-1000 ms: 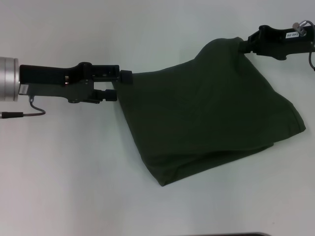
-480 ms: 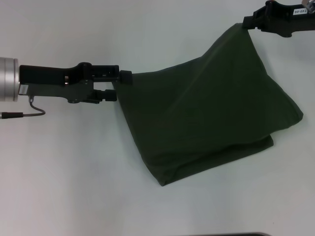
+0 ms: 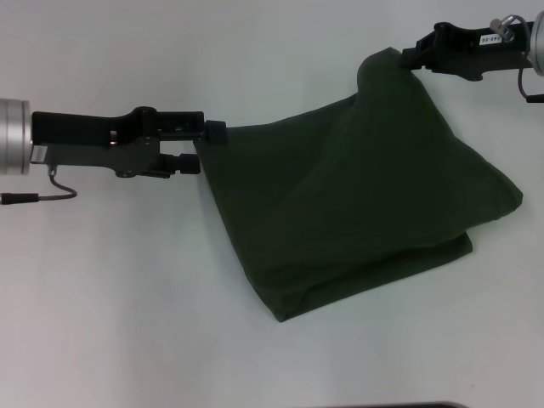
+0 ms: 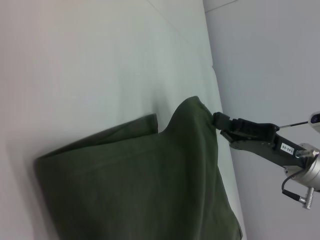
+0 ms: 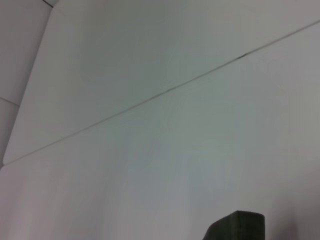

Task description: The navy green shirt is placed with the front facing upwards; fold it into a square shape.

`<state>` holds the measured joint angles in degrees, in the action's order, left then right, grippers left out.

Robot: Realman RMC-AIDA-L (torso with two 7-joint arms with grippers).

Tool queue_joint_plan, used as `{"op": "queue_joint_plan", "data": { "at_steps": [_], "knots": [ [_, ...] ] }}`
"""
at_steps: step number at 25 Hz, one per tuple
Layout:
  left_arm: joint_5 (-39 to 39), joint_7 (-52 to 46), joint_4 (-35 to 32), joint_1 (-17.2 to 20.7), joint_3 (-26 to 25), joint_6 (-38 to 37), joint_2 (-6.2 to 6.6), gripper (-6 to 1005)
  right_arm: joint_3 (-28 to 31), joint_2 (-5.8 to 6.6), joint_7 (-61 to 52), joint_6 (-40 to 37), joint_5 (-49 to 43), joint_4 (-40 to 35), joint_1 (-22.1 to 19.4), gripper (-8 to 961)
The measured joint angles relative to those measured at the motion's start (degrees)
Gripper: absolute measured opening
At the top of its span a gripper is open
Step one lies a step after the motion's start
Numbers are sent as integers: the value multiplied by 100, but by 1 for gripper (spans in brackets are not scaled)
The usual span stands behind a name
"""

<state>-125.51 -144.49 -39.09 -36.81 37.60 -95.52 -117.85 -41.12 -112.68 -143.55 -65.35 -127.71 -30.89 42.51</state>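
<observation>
Your left end effector is open at the far-left corner of the navy green shirt; the right end effector pinches its far-right corner, lifted. The folded shirt lies right of centre on the white tabletop, with bare tabletop around its edges.

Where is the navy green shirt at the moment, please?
In the head view the navy green shirt lies folded right of centre on the white table, held by the right tool, with the left tool open at its edge.
</observation>
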Motion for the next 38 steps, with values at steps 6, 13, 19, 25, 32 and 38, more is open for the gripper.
{"op": "queue_joint_plan", "data": {
  "at_steps": [6, 13, 19, 25, 32, 38],
  "knots": [
    [0, 0, 15, 18, 2, 0, -3, 858, -46, 103, -19, -159, -6, -18, -10, 105],
    [0, 4, 47, 45, 2, -1, -10, 857, 136, 439, -63, -147, 3, -98, -156, 306],
    [0, 32, 53, 2, 4, -71, -14, 856, 409, 629, -137, -542, 24, -208, -146, 433],
    [0, 111, 60, -147, 28, -123, -19, 855, 433, 563, -140, -1323, 35, -230, 23, 454],
    [-40, 79, 55, -214, 105, 34, -18, 854, 283, 497, -135, -2195, -11, -243, 63, 454],
    [-56, -274, 29, -180, 465, 619, 39, 853, 148, 604, -305, -2560, -282, -406, -170, 454]
  ]
}}
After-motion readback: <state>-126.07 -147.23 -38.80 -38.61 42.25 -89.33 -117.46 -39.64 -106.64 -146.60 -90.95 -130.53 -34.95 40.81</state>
